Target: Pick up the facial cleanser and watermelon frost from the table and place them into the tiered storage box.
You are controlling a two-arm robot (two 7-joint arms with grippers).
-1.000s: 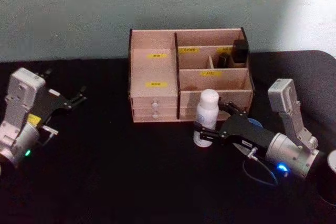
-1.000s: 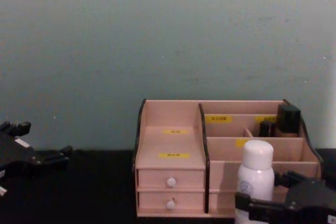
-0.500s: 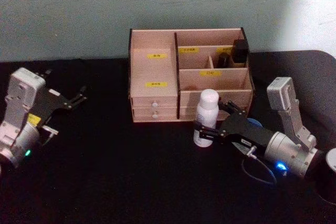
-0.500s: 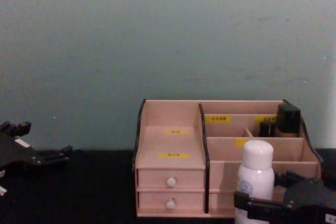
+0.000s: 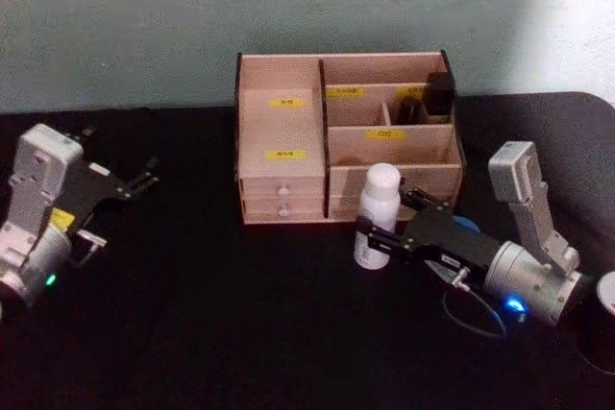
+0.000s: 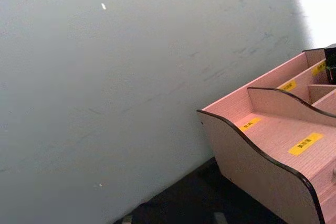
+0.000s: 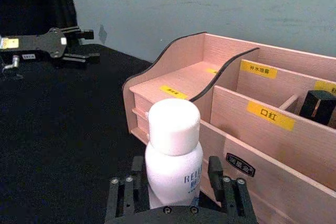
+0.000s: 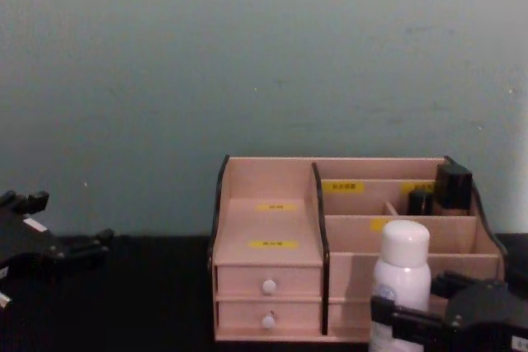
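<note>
The right hand [image 5: 381,234] is closing on the upright facial cleanser [image 5: 381,191] around its middle; the left hand [image 5: 144,177] rests open, far aside.

On the tiered storage box [image 7: 294,153], the yellow label [image 7: 268,115] on the front divider reads "口红". The yellow label [image 7: 259,69] on the divider behind it carries four Chinese characters, too small to read surely. The black oval badge [image 7: 240,164] on the box front is illegible. The facial cleanser [image 7: 173,169] bears bluish print starting "RE".
</note>
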